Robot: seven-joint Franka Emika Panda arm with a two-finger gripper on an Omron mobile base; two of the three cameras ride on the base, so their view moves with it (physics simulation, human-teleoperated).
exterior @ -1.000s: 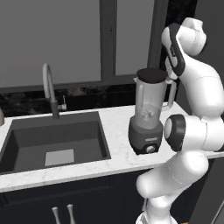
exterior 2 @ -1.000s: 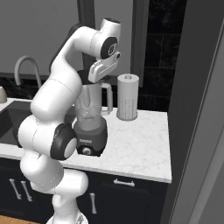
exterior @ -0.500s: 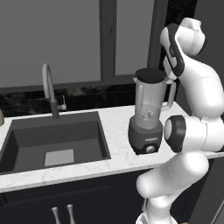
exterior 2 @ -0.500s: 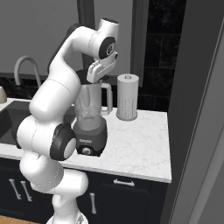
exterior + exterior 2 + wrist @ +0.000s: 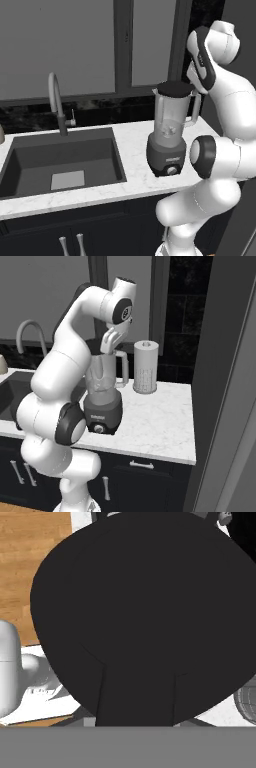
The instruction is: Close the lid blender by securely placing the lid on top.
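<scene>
The black lid [image 5: 174, 89] is sitting on the blender [image 5: 169, 131], looking light, stiff; grab its rim. Jaws: I cannot tell.

Little differs from the earlier pictures. In the left base view the arm's upper link, above and to the right of the blender [image 5: 171, 129], sits a shade further right and leans slightly more away from the jar than a second ago. In the right base view the white wrist piece by the blender's rim hangs a touch lower. The lid [image 5: 174, 89] sits a little lower and further right than before. The gripper has moved a little lower.
</scene>
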